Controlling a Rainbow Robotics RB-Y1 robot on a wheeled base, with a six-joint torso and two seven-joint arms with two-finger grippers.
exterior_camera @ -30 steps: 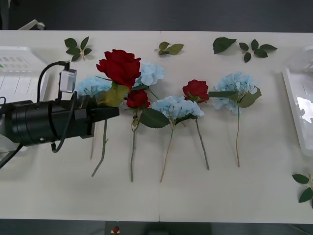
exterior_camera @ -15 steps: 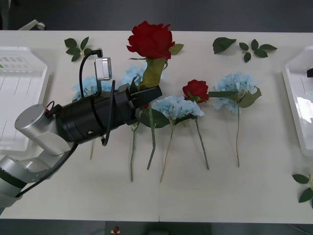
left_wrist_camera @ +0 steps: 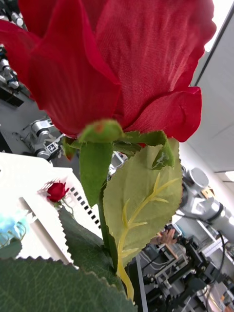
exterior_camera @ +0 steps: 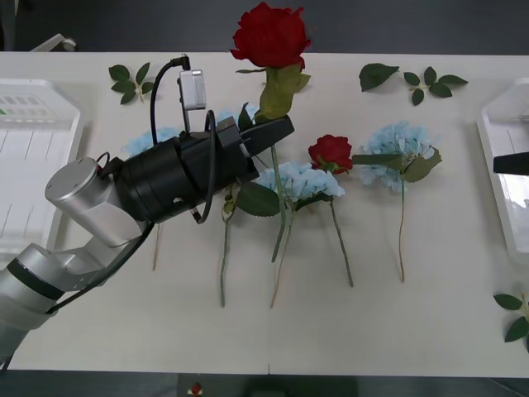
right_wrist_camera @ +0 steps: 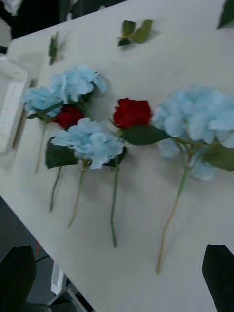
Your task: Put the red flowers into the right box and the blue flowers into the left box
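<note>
left gripper (exterior_camera: 277,132), above the table's (exterior_camera: 430,322) middle, jaws clamped on the stem of a red rose (exterior_camera: 270,35) just below its leaves; the bloom is lifted and points toward the far edge, and the stem hangs down past the jaws toward the near side. in the left wrist view the same rose (left_wrist_camera: 117,63) and its leaf (left_wrist_camera: 141,195) sit close before the lens. right gripper (exterior_camera: 511,163) shows as a dark tip at the right edge, over the right box (exterior_camera: 496,178); in the right wrist view its fingers (right_wrist_camera: 218,270) stand apart with nothing between them. left box (exterior_camera: 33,165) lies at the left edge of the table. still on the table in a row: a second rose (exterior_camera: 331,152) right of centre, a blue flower (exterior_camera: 299,181) just left of it with leaves touching, another blue flower (exterior_camera: 401,150) further right, and a blue cluster (exterior_camera: 149,142) partly behind the left arm. the right wrist view shows a third rose (right_wrist_camera: 68,117) among the left blue flowers. loose leaf sprigs (exterior_camera: 131,81) lie along the far edge, and one more near the right corner
</note>
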